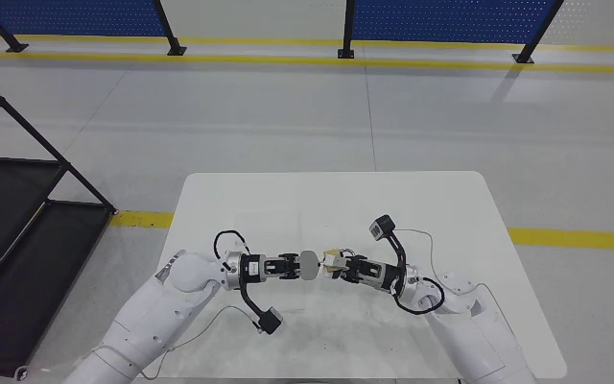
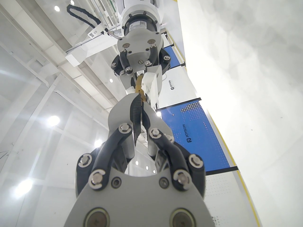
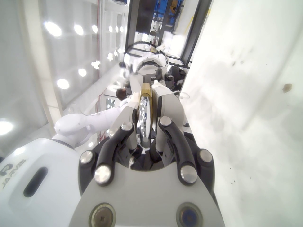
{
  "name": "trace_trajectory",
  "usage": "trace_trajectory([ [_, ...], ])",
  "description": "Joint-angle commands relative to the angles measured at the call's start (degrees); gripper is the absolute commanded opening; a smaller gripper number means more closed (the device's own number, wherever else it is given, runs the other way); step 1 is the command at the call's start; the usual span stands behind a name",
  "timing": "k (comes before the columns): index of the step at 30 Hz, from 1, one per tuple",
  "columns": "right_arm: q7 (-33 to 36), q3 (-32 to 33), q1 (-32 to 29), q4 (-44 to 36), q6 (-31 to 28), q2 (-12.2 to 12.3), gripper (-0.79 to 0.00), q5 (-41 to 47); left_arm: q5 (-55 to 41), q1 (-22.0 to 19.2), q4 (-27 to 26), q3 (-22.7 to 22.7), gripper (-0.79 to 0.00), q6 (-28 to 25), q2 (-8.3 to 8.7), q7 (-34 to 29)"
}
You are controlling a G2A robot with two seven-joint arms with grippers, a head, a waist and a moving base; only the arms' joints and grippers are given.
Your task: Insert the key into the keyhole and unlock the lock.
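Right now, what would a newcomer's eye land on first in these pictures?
Two grippers meet tip to tip above the white table. The left gripper is shut on a brass key, pointed at the right gripper, which clamps a brass padlock.

Lock (image 3: 144,109): brass body, silvery face, clamped in right tool (image 3: 148,92) above table (image 1: 432,211).
Key (image 2: 142,99): mostly hidden in left tool (image 2: 139,101), tip at lock.

A white desk (image 1: 451,206) with rounded corners is set on a grey floor (image 1: 288,115). Its surface is marked by a brownish spot (image 3: 287,87) and small dark specks (image 3: 236,61).
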Motion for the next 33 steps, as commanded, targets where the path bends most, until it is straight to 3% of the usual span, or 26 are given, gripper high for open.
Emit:
trace_trajectory([
  [1,0.0,0.0,0.0,0.0,0.0,0.0,-0.785,0.0,0.0,-0.1,0.0,0.0,-0.785,0.1,-0.02,-0.1],
  [20,0.0,0.0,0.0,0.0,0.0,0.0,-0.785,0.0,-0.1,-0.5,0.2,0.3,-0.776,0.2,-0.17,-0.3],
  [21,0.0,0.0,0.0,0.0,0.0,0.0,-0.785,0.0,-0.1,-0.5,0.2,0.3,-0.711,0.2,-0.17,-0.3],
  [22,0.0,0.0,0.0,0.0,0.0,0.0,-0.785,0.0,-0.1,-0.5,0.2,0.3,-0.588,0.3,-0.18,-0.2],
  [24,0.0,0.0,0.0,0.0,0.0,0.0,-0.785,0.0,-0.2,-0.6,0.3,0.4,-0.468,0.4,-0.18,0.0],
  [27,0.0,0.0,0.0,0.0,0.0,0.0,-0.785,0.0,-0.3,-0.6,0.4,0.3,-0.366,0.5,-0.18,0.1],
  [33,0.0,0.0,0.0,0.0,0.0,0.0,-0.785,0.0,-0.7,-0.3,0.4,-0.2,-0.379,1.1,-0.09,0.3],
])
